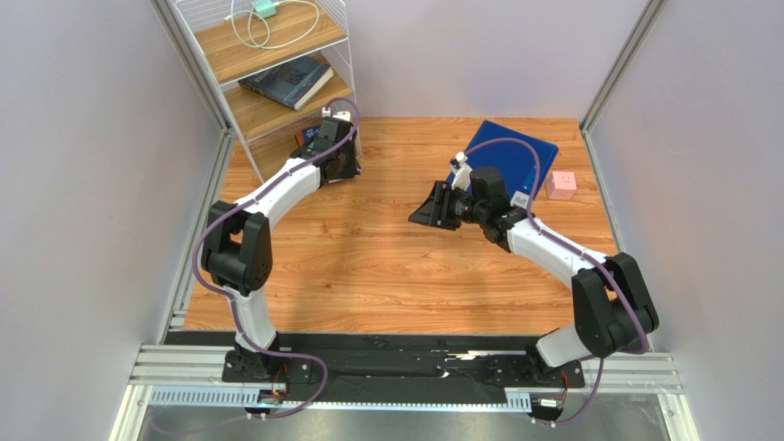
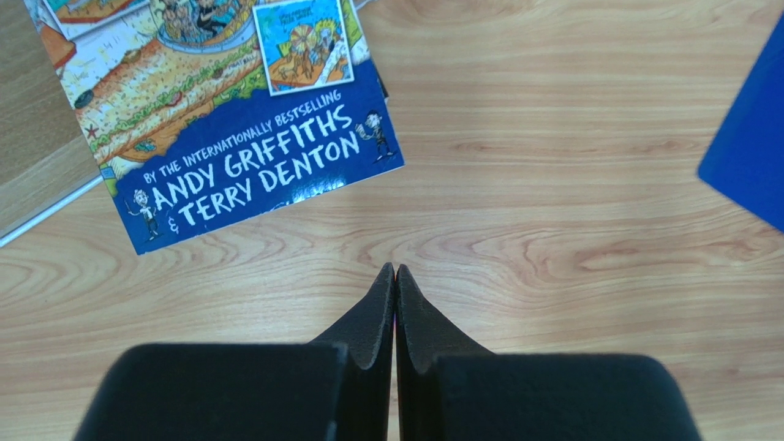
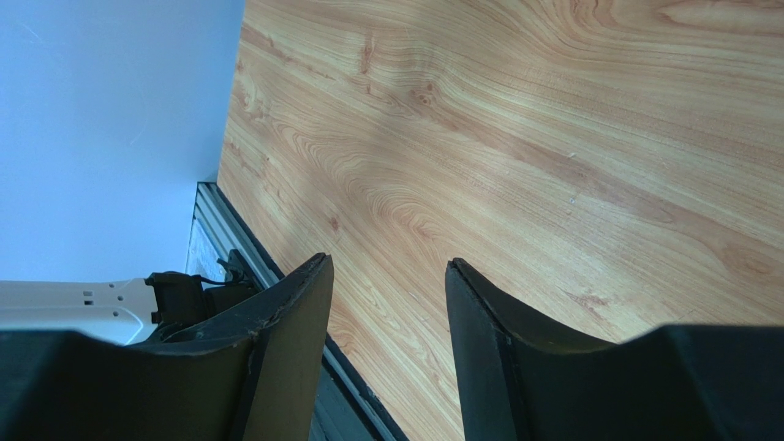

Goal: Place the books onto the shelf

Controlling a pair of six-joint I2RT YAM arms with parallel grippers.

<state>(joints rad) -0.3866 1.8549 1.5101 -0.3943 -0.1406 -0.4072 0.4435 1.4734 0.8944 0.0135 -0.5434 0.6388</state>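
One of the books, with a blue cartoon cover [image 2: 230,119], lies half on the bottom board of the shelf [image 2: 28,156] and half on the table; in the top view only its corner [image 1: 308,135] shows beside my left arm. A dark book [image 1: 287,81] lies flat on the middle board of the white wire shelf [image 1: 276,110]. My left gripper [image 2: 395,272] is shut and empty, just short of the blue book's lower edge, pointing down by the shelf's foot [image 1: 339,163]. My right gripper [image 1: 425,213] hangs open over mid-table with nothing between its fingers [image 3: 391,276].
A large plain blue folder [image 1: 506,152] lies at the back right of the table, its corner [image 2: 750,156] showing in the left wrist view. A pink cube [image 1: 560,185] sits beside it. A white cable and a mint charger [image 1: 267,11] lie on the top board.
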